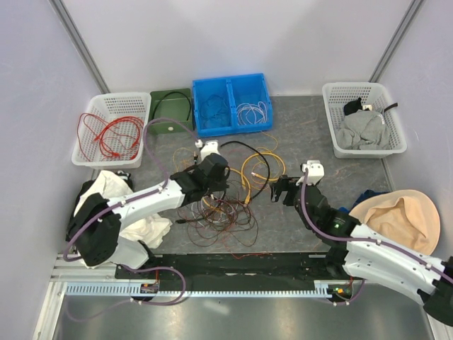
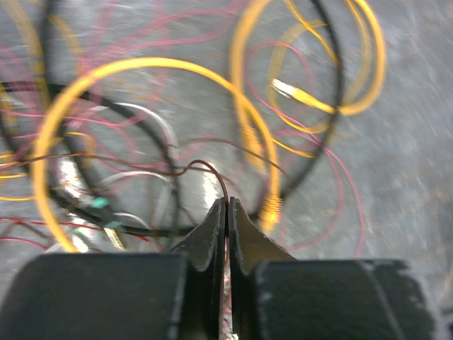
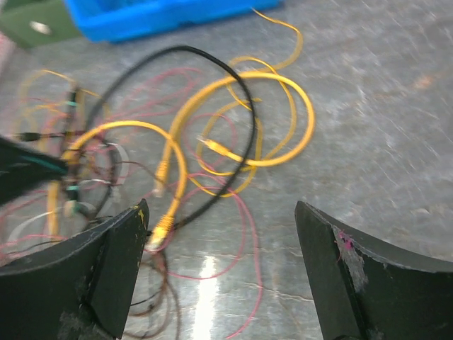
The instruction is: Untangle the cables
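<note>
The cables (image 1: 228, 202) lie in a tangled heap mid-table: yellow loops (image 1: 263, 168), a black cable (image 1: 244, 145) and fine red and brown strands. My left gripper (image 1: 212, 178) is down over the heap. In the left wrist view it (image 2: 226, 202) is shut on a thin brown wire (image 2: 205, 164), which arcs up from between the fingertips in front of a yellow loop (image 2: 141, 67). My right gripper (image 1: 283, 190) hovers just right of the heap. In its own view it (image 3: 221, 205) stands wide open with nothing between the fingers, and yellow loops (image 3: 283, 92) and the black cable (image 3: 212, 53) lie beyond it.
A blue bin (image 1: 232, 104) holding wires and a green box (image 1: 171, 110) stand at the back. A white basket (image 1: 110, 127) with red wires is back left, another (image 1: 363, 117) with grey cloth back right. White cloth (image 1: 113, 188) lies left, a beige cloth (image 1: 400, 216) right.
</note>
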